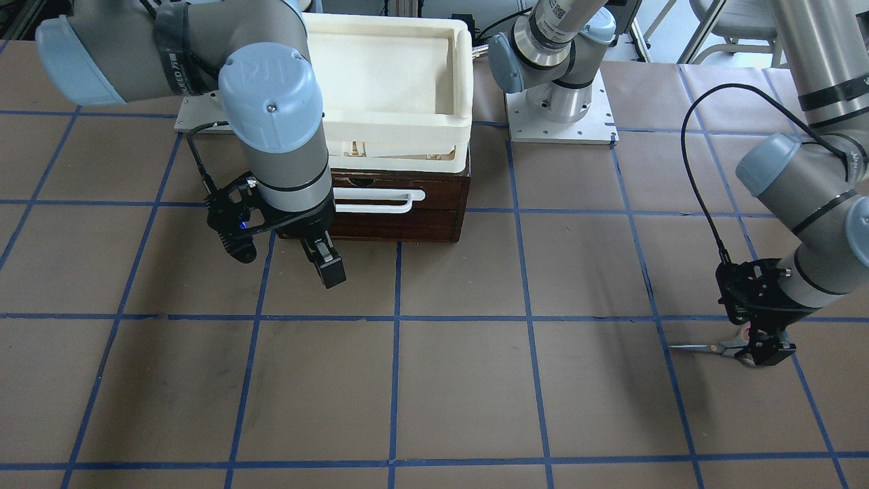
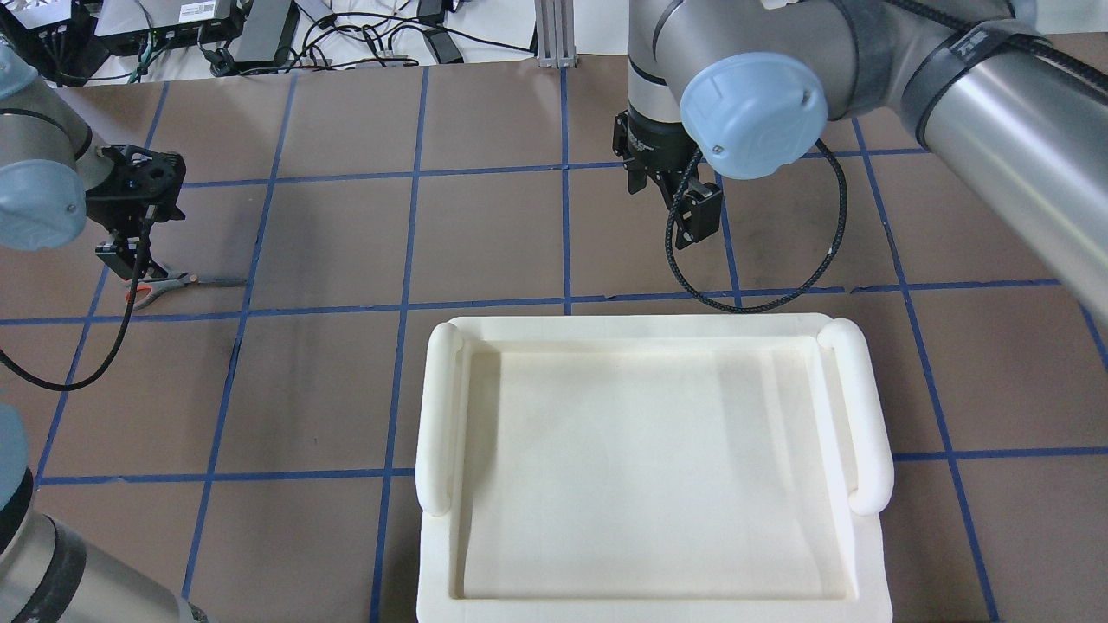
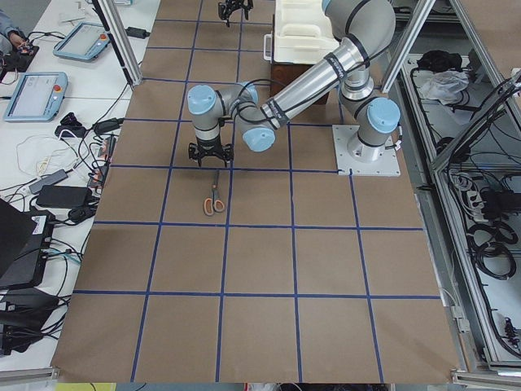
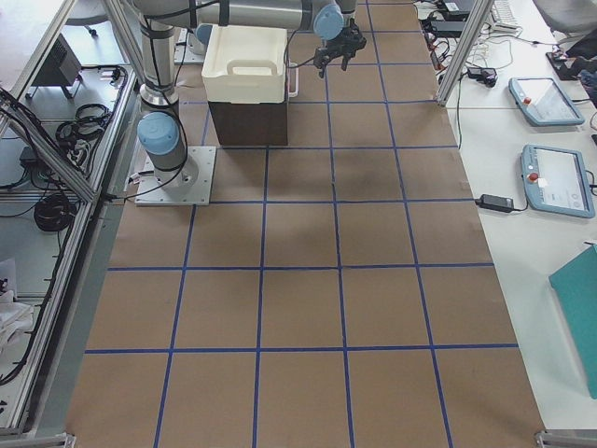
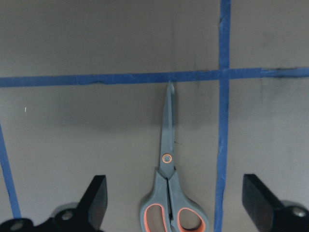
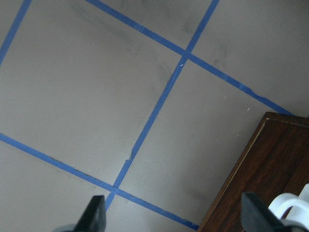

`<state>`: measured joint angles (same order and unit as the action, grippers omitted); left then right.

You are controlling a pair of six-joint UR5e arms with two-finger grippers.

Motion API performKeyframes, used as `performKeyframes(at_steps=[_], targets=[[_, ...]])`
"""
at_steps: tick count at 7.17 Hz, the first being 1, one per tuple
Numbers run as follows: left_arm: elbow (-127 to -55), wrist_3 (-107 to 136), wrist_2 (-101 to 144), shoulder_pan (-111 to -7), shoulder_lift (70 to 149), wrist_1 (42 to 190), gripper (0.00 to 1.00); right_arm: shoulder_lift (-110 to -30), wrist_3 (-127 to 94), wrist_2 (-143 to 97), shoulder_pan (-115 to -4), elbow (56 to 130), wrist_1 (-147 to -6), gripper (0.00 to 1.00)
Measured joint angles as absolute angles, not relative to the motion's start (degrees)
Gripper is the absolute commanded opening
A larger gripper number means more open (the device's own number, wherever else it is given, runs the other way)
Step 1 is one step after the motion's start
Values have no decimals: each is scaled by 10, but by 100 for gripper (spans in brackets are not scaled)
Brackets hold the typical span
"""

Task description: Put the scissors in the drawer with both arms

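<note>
Scissors are laid flat and closed on the left half of the table, well in from its edges. The left gripper is held low over their handles, fingers spread, nothing gripped. The right gripper, likewise spread, is poised beside the drawer, set near the robot-side edge.

Left wrist camera, straight down over scissors
</note>
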<state>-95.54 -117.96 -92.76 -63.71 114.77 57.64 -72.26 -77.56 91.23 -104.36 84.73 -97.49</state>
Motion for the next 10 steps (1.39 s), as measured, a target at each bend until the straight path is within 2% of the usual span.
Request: performKeyframes(at_steps=[3, 7, 10], targets=[[-951, -1125, -944, -640, 1171, 543, 100, -692, -899, 840, -1052, 847, -947, 100], [-948, -1281, -855, -592, 1195, 534, 100, -668, -965, 807, -1053, 847, -902, 100], [-949, -1305, -877, -586, 1216, 527, 100, -667, -982, 806, -1053, 846, -885, 100]])
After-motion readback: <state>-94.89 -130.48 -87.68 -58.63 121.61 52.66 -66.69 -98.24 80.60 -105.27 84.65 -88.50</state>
